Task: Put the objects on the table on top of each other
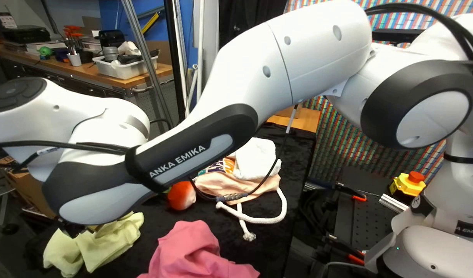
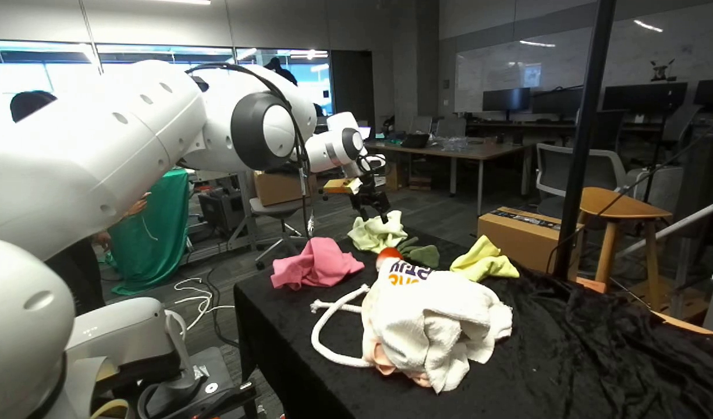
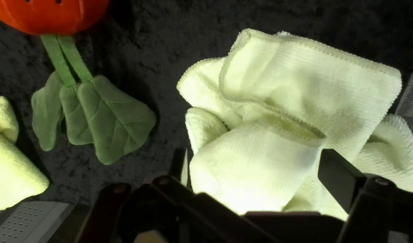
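Observation:
A pale yellow-green cloth [image 3: 253,162] lies crumpled below my gripper [image 3: 255,165], whose jaws stand wide apart with one fold of it between them. Whether the fingertips touch the cloth I cannot tell. In an exterior view the gripper [image 2: 373,216] points down at that cloth [image 2: 379,233]. A pink cloth [image 2: 318,265] sits at the edge of the black table [image 2: 566,355]. Another yellow-green cloth [image 2: 484,260] lies on the far side. White cloth [image 2: 443,320] is heaped over a peach piece [image 1: 224,185] with orange print and white rope. The arm mostly hides the gripper in an exterior view.
A red-orange plush [image 3: 51,15] with green leaves [image 3: 115,125] lies between the two yellow-green cloths. Beyond the table stand a cardboard box [image 2: 522,241] and a wooden stool [image 2: 621,203]. A cable [image 1: 267,177] hangs from the arm near the white heap.

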Motion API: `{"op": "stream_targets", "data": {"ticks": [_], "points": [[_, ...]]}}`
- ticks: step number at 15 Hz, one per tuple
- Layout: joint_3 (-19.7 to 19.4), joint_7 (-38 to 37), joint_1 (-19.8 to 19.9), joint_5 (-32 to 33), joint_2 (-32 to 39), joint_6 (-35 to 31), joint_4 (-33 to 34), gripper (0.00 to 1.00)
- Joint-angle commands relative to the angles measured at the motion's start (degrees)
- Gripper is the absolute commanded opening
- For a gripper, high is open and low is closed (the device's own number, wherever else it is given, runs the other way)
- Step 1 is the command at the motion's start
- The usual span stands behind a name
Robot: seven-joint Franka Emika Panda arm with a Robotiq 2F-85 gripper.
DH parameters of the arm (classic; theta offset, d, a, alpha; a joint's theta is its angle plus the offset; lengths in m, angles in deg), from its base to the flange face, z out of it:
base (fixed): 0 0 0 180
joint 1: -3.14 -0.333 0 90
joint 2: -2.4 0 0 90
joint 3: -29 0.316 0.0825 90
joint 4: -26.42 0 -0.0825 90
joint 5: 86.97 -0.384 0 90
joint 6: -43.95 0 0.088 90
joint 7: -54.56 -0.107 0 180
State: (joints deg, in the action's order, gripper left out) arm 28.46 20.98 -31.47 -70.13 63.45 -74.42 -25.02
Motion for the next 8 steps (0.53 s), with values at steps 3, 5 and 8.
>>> {"op": "stream_targets", "data": {"ticks": [3, 5, 8], "points": [[-0.89, -3.73, -1.48, -0.49, 6.41, 2.28, 9.53, 1.00], [-0.93, -4.31, -1.62, -0.48, 7.37, 2.62, 10.88, 1.00], [-0.92, -4.65, -1.17, -0.57, 8.55, 3.45, 12.42, 1.00]]}}
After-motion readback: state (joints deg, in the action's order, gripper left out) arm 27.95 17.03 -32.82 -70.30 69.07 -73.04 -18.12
